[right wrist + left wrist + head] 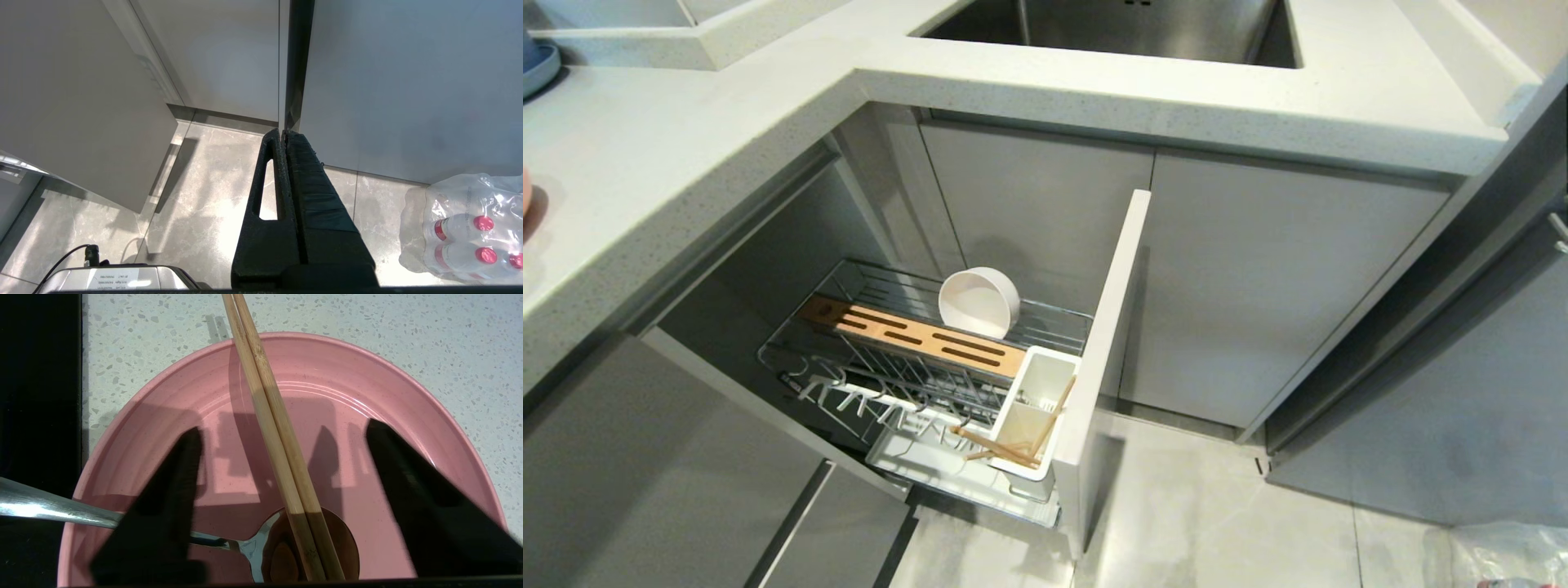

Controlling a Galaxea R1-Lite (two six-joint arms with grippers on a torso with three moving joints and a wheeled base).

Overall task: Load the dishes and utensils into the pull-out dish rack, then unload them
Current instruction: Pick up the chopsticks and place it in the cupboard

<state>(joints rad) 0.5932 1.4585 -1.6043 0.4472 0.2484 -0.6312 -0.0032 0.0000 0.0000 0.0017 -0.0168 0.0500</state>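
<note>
Chopsticks (278,457) are lying side by side across the pink plate (163,400) you are looking down on through the left wrist camera, their lower ends resting over the round bowl of the metal spoon (257,547), whose handle is running off past the plate's rim. Your left gripper (282,428) is hovering over that plate on the speckled countertop (408,335) with its jaws standing wide, one dark finger on each side of the chopsticks and neither one touching them. You are seeing the pull-out dish rack (1045,322) drawn out of the cabinet in the head view, with the cream-white bowl (978,302) standing on its edge among the wires behind the orange-wood strip (915,333). More chopsticks (1013,445) are leaning in the white utensil cup (1033,408) at the rack's front corner, beside the pale grey cabinet front (1107,367). Your right gripper (284,136) is hanging parked over the tiled floor (204,196) with its jaws pressed together on nothing, near a pack of bottles (466,228).
</note>
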